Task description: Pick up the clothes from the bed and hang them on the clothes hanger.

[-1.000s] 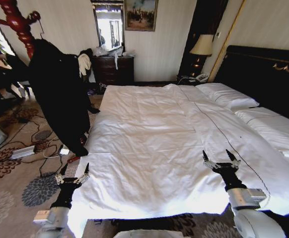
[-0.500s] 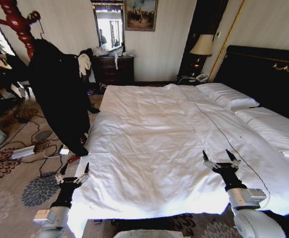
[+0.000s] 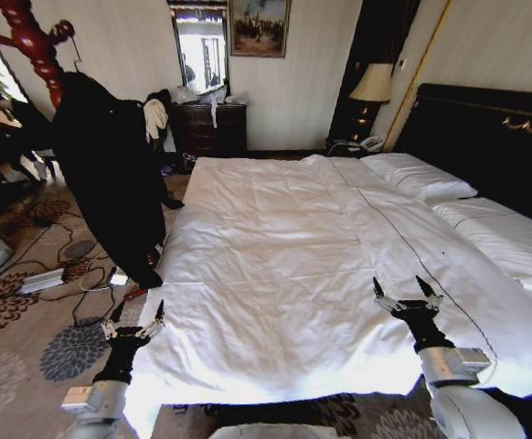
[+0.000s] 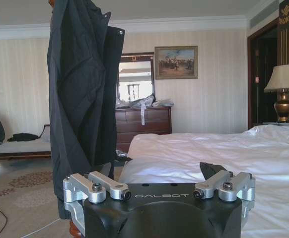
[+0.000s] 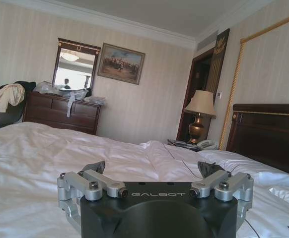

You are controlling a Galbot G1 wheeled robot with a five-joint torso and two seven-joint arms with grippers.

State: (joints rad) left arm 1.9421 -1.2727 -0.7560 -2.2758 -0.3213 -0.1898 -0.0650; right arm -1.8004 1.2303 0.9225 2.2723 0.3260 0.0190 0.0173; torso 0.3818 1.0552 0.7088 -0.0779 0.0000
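Looks all but done, with the clothes [image 3: 111, 174] off the bed [image 3: 275, 238] and hanging, left gripper [image 3: 135, 326] and right gripper [image 3: 408, 294] both spread empty

Matt black cloth clothes [image 3: 111, 174]; smooth white cotton-like bed [image 3: 284, 265].

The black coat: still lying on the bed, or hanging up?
Hanging. The black coat drapes full-length beside the bed from the wooden coat stand, hem near the carpet; the hanger itself cannot be made out.
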